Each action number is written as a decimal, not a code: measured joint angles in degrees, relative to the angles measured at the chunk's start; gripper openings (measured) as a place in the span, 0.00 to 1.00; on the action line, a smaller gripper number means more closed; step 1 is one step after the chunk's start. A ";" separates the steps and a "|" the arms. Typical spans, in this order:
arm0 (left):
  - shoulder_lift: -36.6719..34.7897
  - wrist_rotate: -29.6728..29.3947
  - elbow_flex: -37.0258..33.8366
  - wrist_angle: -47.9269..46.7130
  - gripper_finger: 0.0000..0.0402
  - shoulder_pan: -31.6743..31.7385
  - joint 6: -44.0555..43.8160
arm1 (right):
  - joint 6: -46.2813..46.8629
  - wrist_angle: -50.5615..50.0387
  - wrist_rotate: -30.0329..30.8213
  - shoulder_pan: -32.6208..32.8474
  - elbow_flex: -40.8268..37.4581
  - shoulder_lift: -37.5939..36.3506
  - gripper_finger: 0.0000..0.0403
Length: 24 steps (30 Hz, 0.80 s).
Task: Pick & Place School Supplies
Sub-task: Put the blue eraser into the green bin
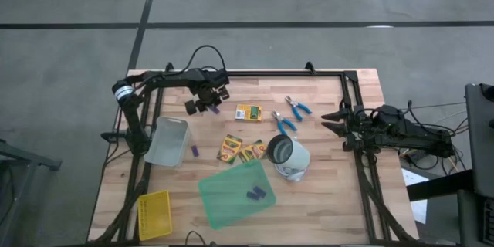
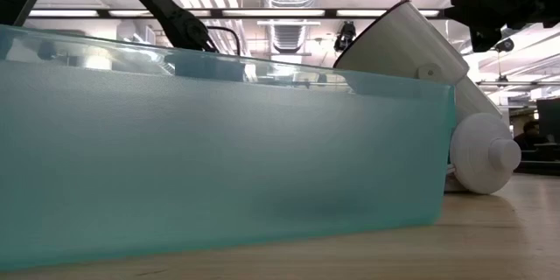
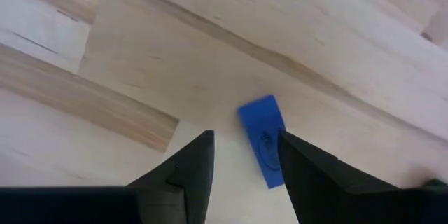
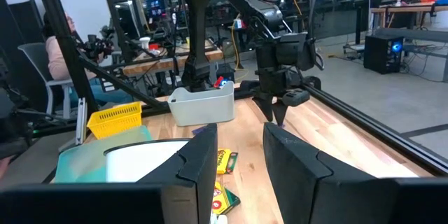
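My left gripper point(image 1: 207, 106) hangs over the table's far left part, pointing down, open. A small blue oblong piece point(image 3: 262, 140) lies flat on the wood between its fingers, close to one of them. Another purple piece point(image 1: 196, 151) lies by the grey bin, and two point(image 1: 255, 194) rest in the green bin point(image 1: 231, 197). Three yellow-and-green crayon boxes point(image 1: 248, 113) point(image 1: 230, 147) point(image 1: 252, 153) and two blue-handled tools point(image 1: 297, 107) point(image 1: 282, 123) lie mid-table. My right gripper point(image 4: 240, 155) waits open and level at the table's right edge. My left gripper comes from above, pointing down, with one finger on each side of the blue piece, across its length. One finger point(image 3: 308, 171) stands right against the piece's long side point(image 3: 276, 155). Whether it touches I cannot tell. The piece lies flat on the table.
A grey bin point(image 1: 167, 140) stands at the left near my left arm. A yellow mesh basket point(image 1: 153, 214) sits at the near left corner. A white cup point(image 1: 289, 157) lies on its side mid-table, beside the green bin. A black frame rails the table's edges.
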 joint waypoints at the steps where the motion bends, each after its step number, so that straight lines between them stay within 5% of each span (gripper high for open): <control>1: 0.00 0.00 0.00 0.21 0.41 -0.01 -0.06 | 0.00 0.01 0.01 0.00 0.00 0.00 0.28; 24: 2.82 -1.37 0.02 4.74 0.40 -1.26 -5.19 | 0.00 0.00 0.01 0.00 0.00 0.00 0.28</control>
